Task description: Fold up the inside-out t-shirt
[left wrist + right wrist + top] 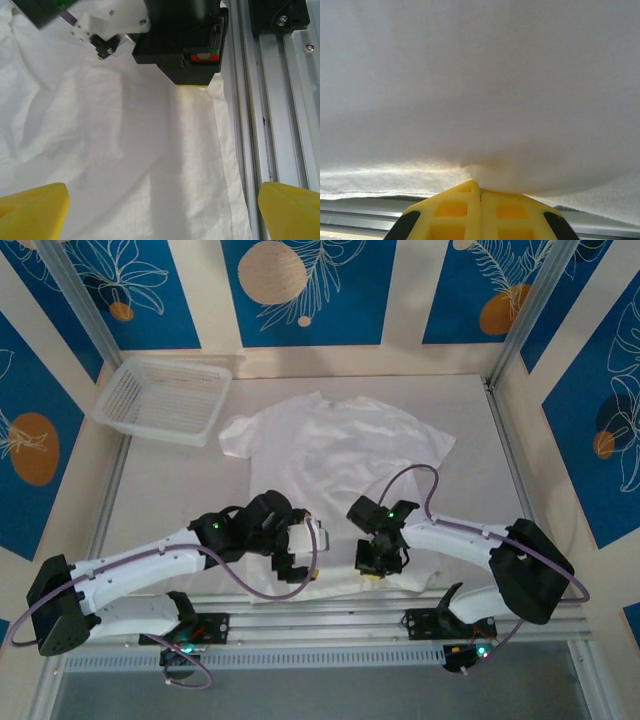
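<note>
At near table edge: left gripper spread wide above hem of the inside-out t-shirt, holding nothing. Shirt flat, mid-table. Right gripper closed, pinching small hem fold. Risk: shallow pinch slips, or one-sided lift skews hem

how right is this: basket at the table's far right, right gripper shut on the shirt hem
Wrong side: the top view shows the basket at the table's far left. The right gripper is shut on the shirt hem.
</note>
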{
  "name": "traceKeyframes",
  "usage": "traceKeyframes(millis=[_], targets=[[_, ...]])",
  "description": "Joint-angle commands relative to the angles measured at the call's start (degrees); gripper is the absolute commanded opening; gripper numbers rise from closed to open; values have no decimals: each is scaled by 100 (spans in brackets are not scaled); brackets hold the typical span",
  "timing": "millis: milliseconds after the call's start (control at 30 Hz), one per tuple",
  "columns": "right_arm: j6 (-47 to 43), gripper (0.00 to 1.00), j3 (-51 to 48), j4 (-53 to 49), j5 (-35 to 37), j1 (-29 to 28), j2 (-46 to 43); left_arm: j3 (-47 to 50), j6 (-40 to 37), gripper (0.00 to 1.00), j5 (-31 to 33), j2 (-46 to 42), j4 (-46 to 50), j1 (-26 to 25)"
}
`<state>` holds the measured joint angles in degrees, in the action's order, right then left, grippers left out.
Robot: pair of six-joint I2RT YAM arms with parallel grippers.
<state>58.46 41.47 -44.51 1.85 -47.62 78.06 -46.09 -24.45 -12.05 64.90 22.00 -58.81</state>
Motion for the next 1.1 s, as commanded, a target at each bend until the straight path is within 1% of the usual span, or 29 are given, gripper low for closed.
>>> traceKeyframes(millis=[0, 133, 233, 300, 367, 433, 567, 633, 667, 700, 733, 767, 800, 833, 867, 900, 1000, 1067], targets=[[-23, 0, 155, 38, 122, 38, -236, 201, 265, 97, -210, 34, -274, -102], [-74, 0, 396, 52, 144, 152, -469, 303, 452, 97, -135, 333, -424, -303], [-166, 0, 688, 53, 113, 399, -753, 435, 521, 97, -104, 493, -776, -436], [-216, 0, 795, 80, -34, 616, -860, 498, 554, 97, -87, 658, -1044, -472], [-238, 0, 818, 141, -226, 762, -881, 438, 596, 97, -13, 952, -1106, -491], [-216, 0, 818, 197, -354, 815, -902, 383, 749, 97, 289, 1303, -1280, -508], [-142, 0, 812, 316, -512, 816, -946, 442, 1281, 98, 1384, 1834, -2078, -510], [-101, 0, 827, 380, -587, 816, -1017, 349, 1394, 95, 1849, 2063, -2221, -516], [-82, 0, 841, 382, -587, 815, -1072, 283, 1490, 91, 2249, 2220, -2257, -509], [-78, 0, 868, 382, -584, 815, -1131, 206, 1608, 84, 2698, 2373, -2275, -510], [-88, 0, 878, 374, -555, 823, -1194, 146, 1702, 72, 3013, 2470, -2267, -511], [-123, 0, 877, 347, -502, 831, -1279, 74, 1883, 54, 3274, 2553, -2239, -495], [-177, 0, 849, 306, -408, 852, -1376, 11, 2065, 38, 3406, 2570, -2206, -461], [-204, 0, 794, 252, -302, 884, -1465, -20, 2181, 25, 3378, 2535, -2191, -437], [-272, 0, 708, 245, -212, 930, -1585, -8, 2259, 11, 3250, 2431, -2251, -430], [-380, 0, 604, 292, -185, 971, -1711, 19, 2313, 1, 2978, 2302, -2336, -427], [-985, 0, 395, 632, -113, 898, -2033, -9, 2430, 0, 2283, 1966, -2404, -423], [-1368, 1, 250, 805, 58, 780, -2249, -87, 2512, 0, 2031, 1816, -2341, -422]])
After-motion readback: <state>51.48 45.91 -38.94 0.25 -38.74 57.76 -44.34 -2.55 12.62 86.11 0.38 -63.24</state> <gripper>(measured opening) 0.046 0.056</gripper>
